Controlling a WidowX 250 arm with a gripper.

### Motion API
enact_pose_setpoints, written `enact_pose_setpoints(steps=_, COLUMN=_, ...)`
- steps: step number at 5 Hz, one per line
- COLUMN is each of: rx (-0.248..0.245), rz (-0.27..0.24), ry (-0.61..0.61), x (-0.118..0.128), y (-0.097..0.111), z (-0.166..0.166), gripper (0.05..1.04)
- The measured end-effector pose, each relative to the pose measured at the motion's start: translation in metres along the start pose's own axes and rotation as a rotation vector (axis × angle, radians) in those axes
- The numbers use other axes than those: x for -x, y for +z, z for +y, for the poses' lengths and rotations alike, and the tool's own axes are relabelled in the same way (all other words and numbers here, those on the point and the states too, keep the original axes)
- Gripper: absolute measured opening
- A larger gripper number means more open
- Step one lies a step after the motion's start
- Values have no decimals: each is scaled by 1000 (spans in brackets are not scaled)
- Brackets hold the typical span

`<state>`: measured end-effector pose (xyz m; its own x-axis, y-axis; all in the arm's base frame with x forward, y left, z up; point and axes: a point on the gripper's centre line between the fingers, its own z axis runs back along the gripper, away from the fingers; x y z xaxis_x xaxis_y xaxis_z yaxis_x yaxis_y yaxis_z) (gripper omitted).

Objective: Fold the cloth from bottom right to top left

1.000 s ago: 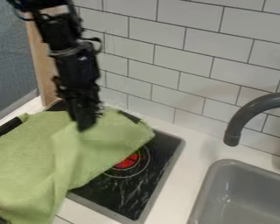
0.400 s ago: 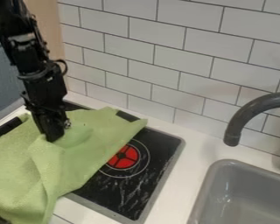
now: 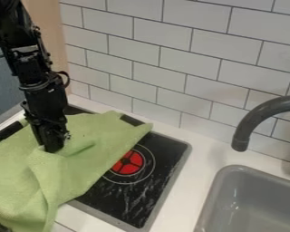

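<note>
One green cloth (image 3: 17, 179), folks, rumpled w/ a raised ridge, draped over the left part of the stove (image 3: 132, 206) and spilling past its front edge! And the hand (image 3: 54, 148) is right down at the cloth's upper-middle, by the creases; pinching or spread, can't tell from here. Handling-wise: prob. light, v. soft, floppy, zero stiffness, so it'll sag and bunch instead of swinging over flat (no breakage worries, tho). Could skid on that smooth black top, too. Best hold, I reckon: the loose bottom-right corner, a small pinch approx. at the tip, lifted low, laid toward top left.
</note>
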<state>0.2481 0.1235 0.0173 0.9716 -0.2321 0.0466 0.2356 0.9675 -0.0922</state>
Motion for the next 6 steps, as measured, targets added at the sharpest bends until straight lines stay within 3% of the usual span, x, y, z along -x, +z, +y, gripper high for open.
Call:
enact_pose_setpoints(steps=2, rx=-23, rz=46, ry=43, x=6, y=17, z=2, gripper=818)
enact_pose_setpoints(steps=3, rx=-50, rz=23, ry=62, x=6, y=33, z=1, gripper=1026)
enact_pose_setpoints(steps=4, rx=-46, rz=24, ry=104, x=6, y=47, z=-2, gripper=1005)
enact_pose_setpoints(steps=5, rx=-63, rz=-15, ry=114, x=2, y=77, z=-9, gripper=999)
enact_pose_setpoints(steps=6, rx=-62, rz=-16, ry=121, x=2, y=78, z=-10, gripper=999)
